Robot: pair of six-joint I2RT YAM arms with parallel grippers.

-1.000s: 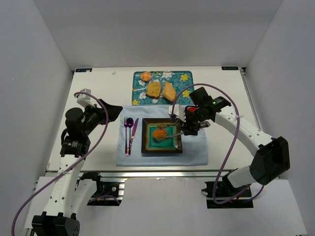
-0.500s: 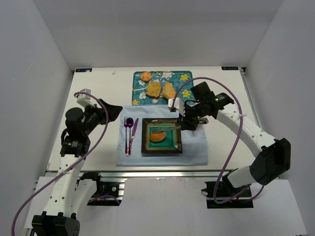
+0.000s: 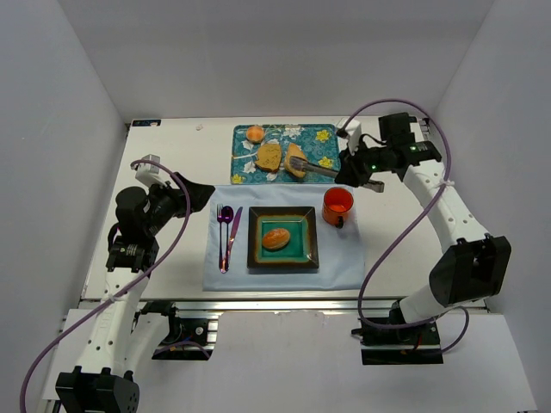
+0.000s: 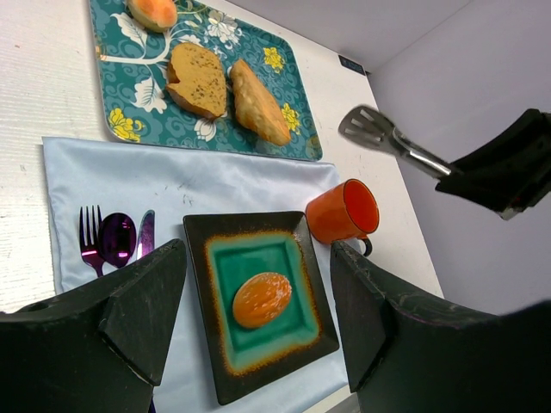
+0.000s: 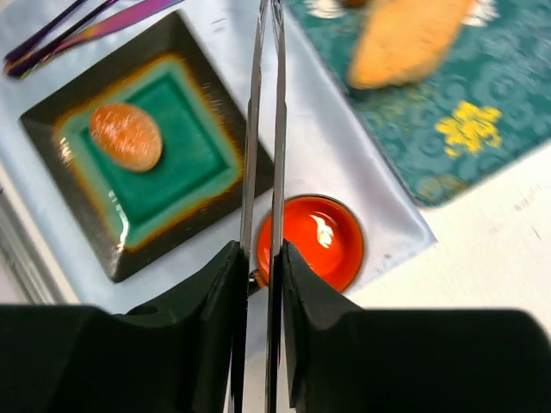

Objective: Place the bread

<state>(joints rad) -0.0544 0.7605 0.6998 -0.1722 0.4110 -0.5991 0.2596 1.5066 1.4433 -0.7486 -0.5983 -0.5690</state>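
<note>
The bread (image 3: pixel 275 238), a glossy orange-brown oval bun, lies alone in the teal well of the dark square plate (image 3: pixel 254 237). It also shows on the plate (image 4: pixel 196 284) as the bread (image 4: pixel 262 299) in the left wrist view, and as the bread (image 5: pixel 126 136) in the right wrist view. My right gripper (image 3: pixel 351 170) is high at the back right, shut on metal tongs (image 3: pixel 314 168). The tongs' arms (image 5: pixel 265 129) are squeezed nearly together with nothing between them. My left gripper (image 4: pixel 256 254) stands open at the left, well apart from the plate.
An orange mug (image 3: pixel 337 205) stands right of the plate on the pale blue cloth (image 3: pixel 344 258). Purple cutlery (image 3: pixel 226 232) lies left of the plate. The floral tray (image 3: pixel 323 138) at the back holds a bread slice (image 3: pixel 269 156), a long loaf (image 3: pixel 295 159) and a peach bun (image 3: pixel 255 133).
My right gripper has let the bread go onto the plate, lifted away to the back right and squeezed the tongs nearly shut. The left arm has not moved.
</note>
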